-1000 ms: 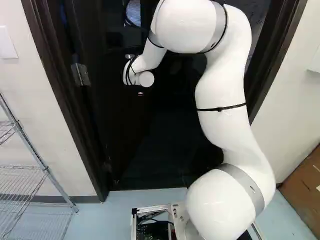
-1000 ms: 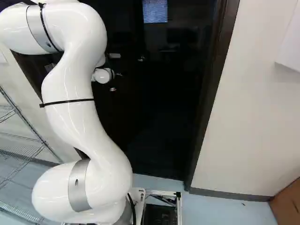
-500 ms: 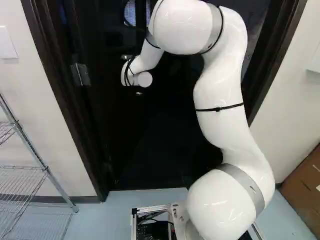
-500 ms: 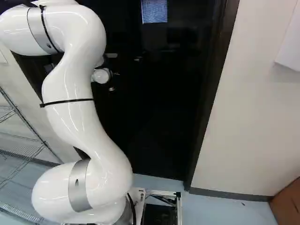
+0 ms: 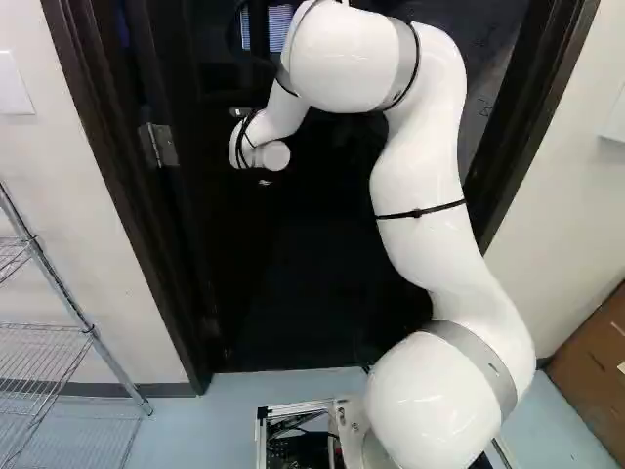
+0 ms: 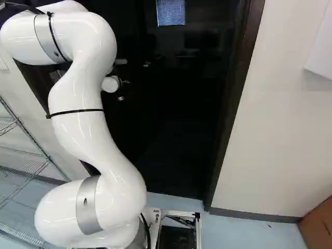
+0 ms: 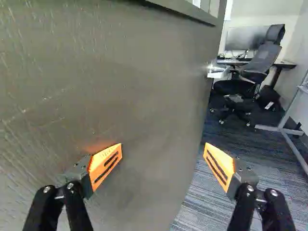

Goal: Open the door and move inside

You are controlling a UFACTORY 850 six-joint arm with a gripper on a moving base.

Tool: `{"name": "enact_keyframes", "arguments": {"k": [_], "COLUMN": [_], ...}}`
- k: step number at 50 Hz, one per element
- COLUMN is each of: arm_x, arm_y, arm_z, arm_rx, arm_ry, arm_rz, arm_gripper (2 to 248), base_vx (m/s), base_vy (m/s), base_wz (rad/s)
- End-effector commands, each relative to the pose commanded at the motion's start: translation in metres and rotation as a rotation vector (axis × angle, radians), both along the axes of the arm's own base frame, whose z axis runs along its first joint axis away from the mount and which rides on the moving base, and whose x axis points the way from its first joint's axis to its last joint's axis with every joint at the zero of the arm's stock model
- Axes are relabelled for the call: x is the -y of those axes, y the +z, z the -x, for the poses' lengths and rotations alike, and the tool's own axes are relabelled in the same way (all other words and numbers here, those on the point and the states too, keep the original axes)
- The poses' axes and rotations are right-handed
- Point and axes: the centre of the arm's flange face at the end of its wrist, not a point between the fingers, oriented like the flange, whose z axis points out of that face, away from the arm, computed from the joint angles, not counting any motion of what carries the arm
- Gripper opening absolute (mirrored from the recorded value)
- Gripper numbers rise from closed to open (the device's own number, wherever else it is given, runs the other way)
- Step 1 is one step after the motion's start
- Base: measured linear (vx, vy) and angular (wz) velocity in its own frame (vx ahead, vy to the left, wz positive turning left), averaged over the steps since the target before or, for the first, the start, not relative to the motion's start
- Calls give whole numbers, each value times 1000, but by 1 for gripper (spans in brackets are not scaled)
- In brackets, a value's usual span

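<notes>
wrist view: the door stands open, long axis vertical, free edge pointing inward, jaws apart.

The door is standing partly open, swung away from the side where the robot is. It is upright, and two metal hinges hold it at the left side of the left base view. From there it looks almost black, but from close its face is a dull grey-brown, with small scratches and thin marks. High on this face there is a window with a raised border. At the free edge, a shiny metal handle sticks out.
</notes>
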Motion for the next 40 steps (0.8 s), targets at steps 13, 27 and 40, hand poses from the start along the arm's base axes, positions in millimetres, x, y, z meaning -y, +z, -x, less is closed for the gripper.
{"name": "enact_keyframes", "arguments": {"k": [13, 27, 40], "arm_x": [-15, -30, -42], "arm_y": [-1, -2, -3], "arm_z": [-1, -2, -3], "arm_rx": [5, 10, 14], "arm_ry": [19, 38, 53], "arm_rz": [-2, -4, -6], "arm_gripper": [247, 247, 247], "base_vx": [0, 0, 0], "base_vy": [0, 0, 0], "base_wz": [0, 0, 0]}}
